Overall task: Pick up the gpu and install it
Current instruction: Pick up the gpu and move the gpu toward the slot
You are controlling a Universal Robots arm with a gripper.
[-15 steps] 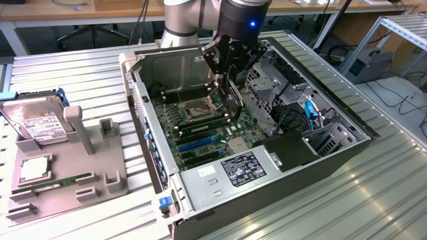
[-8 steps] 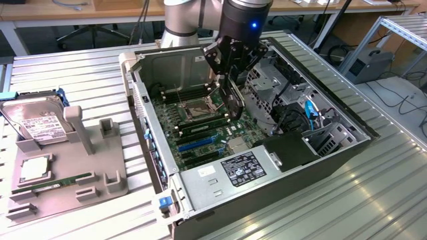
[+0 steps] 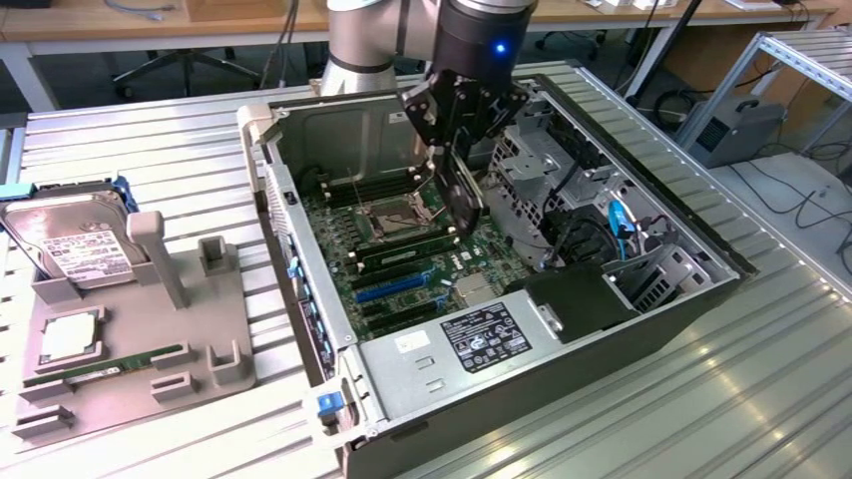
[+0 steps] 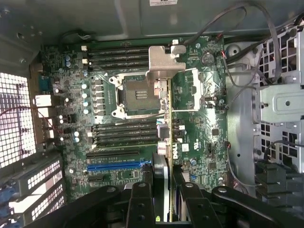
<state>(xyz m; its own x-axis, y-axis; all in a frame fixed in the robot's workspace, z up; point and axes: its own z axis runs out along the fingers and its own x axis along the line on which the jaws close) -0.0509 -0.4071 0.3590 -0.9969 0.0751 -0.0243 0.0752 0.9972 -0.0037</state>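
black two-finger gripper (image 3: 453, 140) positioned above the open grey metal computer case (image 3: 399, 379), over the green motherboard (image 3: 399, 249) inside that case. jaws partly closed, pinching the gpu (image 3: 466, 200), a thin dark flat card with a silver metal bracket (image 4: 164, 64) at the end away from the fingers (image 4: 140, 199). card held on edge, hanging down into the case interior; contact with the board cannot be told. seen edge-on from the wrist (image 4: 168, 137), running beside the empty square processor socket (image 4: 137, 92), near one end of the long blue expansion slot (image 4: 114, 166). outside the case, on the exterior view's left: grey moulded holder (image 3: 147, 379) carrying a boxy silver hard drive with white label (image 3: 80, 249) and a narrow green memory stick (image 3: 127, 361).
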